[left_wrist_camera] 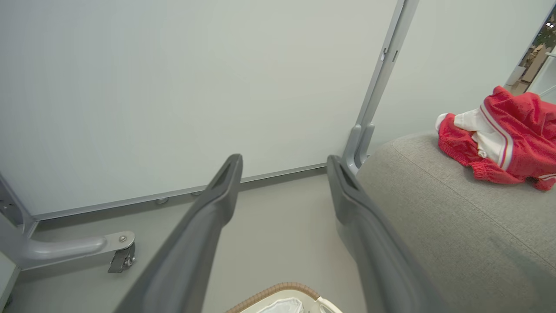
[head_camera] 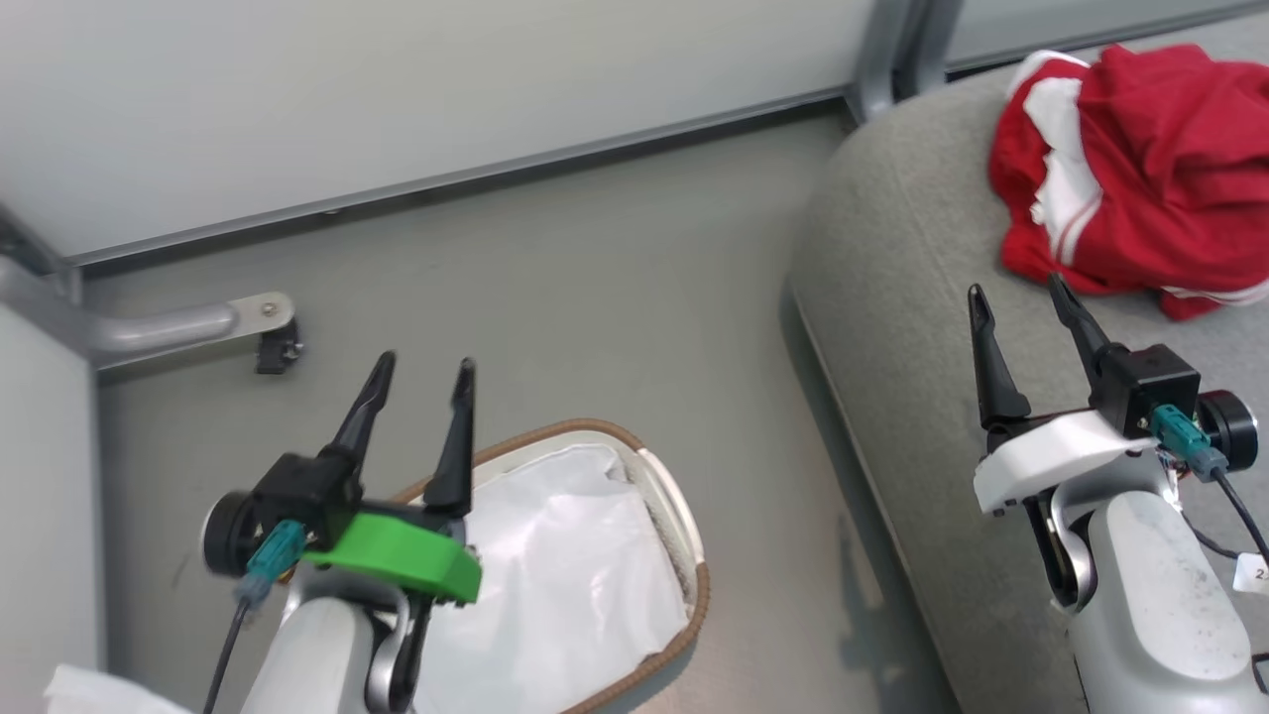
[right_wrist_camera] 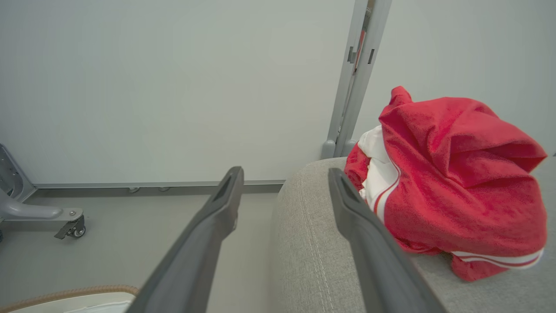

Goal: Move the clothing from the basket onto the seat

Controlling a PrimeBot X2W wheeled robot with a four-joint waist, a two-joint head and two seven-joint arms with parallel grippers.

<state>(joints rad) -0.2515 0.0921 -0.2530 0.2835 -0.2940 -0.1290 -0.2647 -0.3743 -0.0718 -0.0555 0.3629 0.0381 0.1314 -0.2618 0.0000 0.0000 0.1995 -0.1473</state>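
Head view looks down into the basket (head_camera: 697, 585), where a white liner (head_camera: 565, 575) lies; the wrist views catch its rim at their bottom edge. The clothing (head_camera: 1140, 169) lies heaped on the seat (head_camera: 892, 297). Both the left gripper (head_camera: 426, 362) and right gripper (head_camera: 1016, 288) gape wide, holding nothing.

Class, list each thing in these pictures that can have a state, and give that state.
clothing, crumpled in a heap on the seat.
basket, upright, no red garment visible inside.
liner, crumpled inside the basket.
seat, bearing the clothing.
left gripper, open, empty, above the basket.
right gripper, open, empty, above the seat.
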